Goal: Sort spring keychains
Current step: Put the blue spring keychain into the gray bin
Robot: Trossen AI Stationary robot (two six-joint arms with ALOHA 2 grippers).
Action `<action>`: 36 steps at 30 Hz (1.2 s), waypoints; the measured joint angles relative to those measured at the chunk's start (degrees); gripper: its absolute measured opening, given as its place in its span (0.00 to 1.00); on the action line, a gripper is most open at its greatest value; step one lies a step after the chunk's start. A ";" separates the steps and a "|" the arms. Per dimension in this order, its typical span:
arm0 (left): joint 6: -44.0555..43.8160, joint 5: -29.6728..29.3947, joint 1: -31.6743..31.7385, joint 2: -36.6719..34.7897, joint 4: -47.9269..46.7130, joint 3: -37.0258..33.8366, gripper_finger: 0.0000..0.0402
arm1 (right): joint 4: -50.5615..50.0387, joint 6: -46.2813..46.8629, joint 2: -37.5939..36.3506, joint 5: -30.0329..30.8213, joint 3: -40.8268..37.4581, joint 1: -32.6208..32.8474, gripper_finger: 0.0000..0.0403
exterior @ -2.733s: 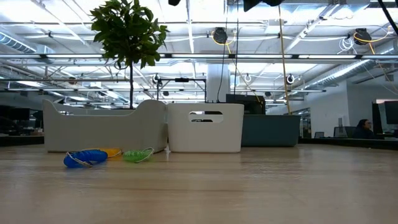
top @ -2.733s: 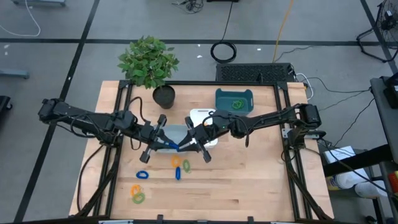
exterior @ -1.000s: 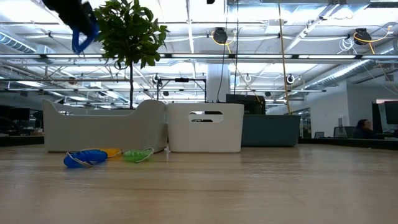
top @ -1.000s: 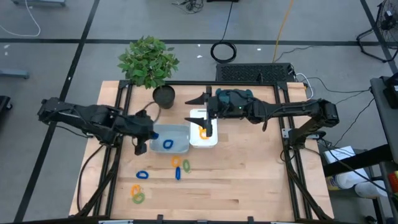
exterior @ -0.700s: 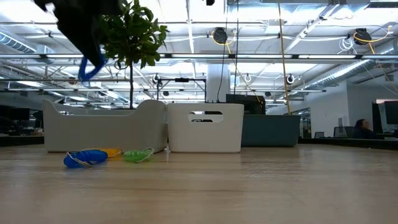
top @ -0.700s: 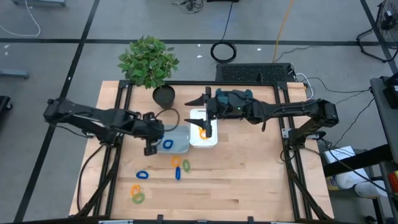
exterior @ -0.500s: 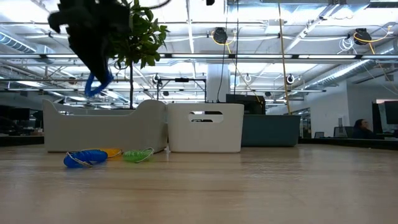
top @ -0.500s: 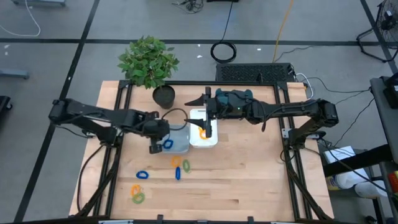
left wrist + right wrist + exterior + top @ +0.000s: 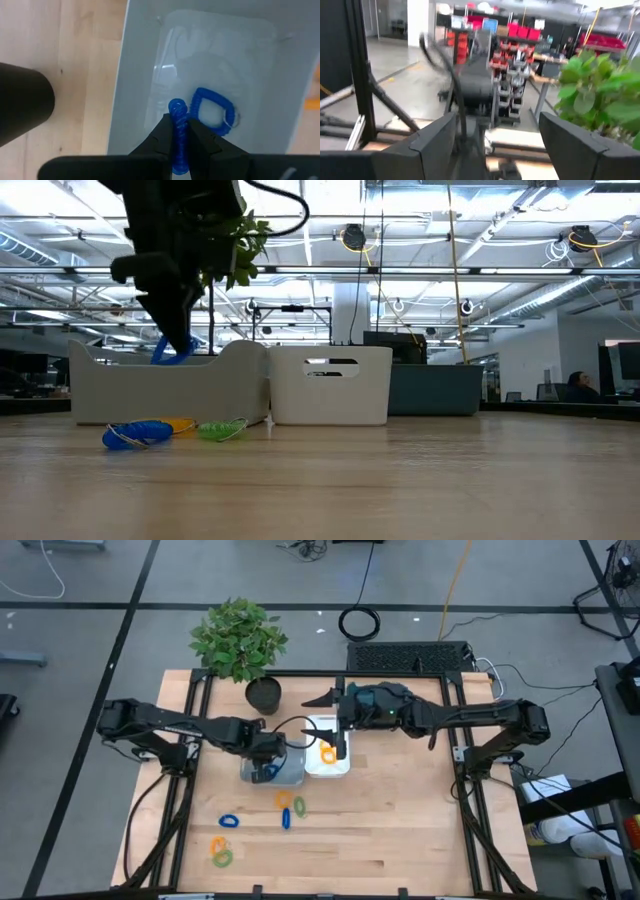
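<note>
Blue spring keychain (image 9: 178,134) pinched between left gripper (image 9: 180,142) fingers (image 9: 161,134), hanging just above grey tray (image 9: 135,90). Second blue keychain (image 9: 214,110) lies on tray floor just beside it. Orange keychain (image 9: 327,753) in neighbouring white tray (image 9: 317,723). Right gripper (image 9: 340,726) over white tray, fingers spread apart, nothing between them. Loose blue, orange, green keychains (image 9: 290,806) on desk (image 9: 400,830) nearer front edge.

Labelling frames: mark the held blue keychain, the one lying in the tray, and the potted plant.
held blue keychain (image 9: 178,131), left wrist view, coil above the fingers
blue keychain in tray (image 9: 214,110), left wrist view, loop's edge
potted plant (image 9: 238,637), high view, leaves
</note>
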 joint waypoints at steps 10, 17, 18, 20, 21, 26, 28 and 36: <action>-1.03 -0.15 0.49 2.30 1.55 -1.99 0.07 | -1.69 -0.03 -2.09 -0.01 0.04 0.04 0.68; -2.06 0.45 1.51 2.37 3.18 -4.78 0.07 | -2.26 -0.01 -2.24 -0.01 0.04 0.07 0.68; -2.06 0.68 1.54 2.39 3.44 -5.17 0.07 | -2.40 -0.01 -2.24 -0.01 0.04 0.07 0.68; -2.06 0.80 1.54 2.37 4.43 -5.96 0.07 | -2.77 -0.01 -2.24 -0.01 0.04 0.07 0.68; -2.07 0.88 1.54 2.37 5.00 -6.45 0.07 | -3.00 -0.01 -2.24 -0.01 0.04 0.07 0.68; -2.32 2.49 1.54 2.37 6.65 -8.40 0.07 | -3.40 -0.01 -2.22 -0.01 0.04 0.07 0.68; -2.92 2.43 1.54 2.37 6.87 -8.44 0.07 | -3.41 0.00 -2.22 -0.01 0.04 0.07 0.68; -1.66 5.82 1.54 2.37 7.90 -8.44 0.30 | -3.50 -0.12 -2.20 -0.01 0.04 0.07 0.69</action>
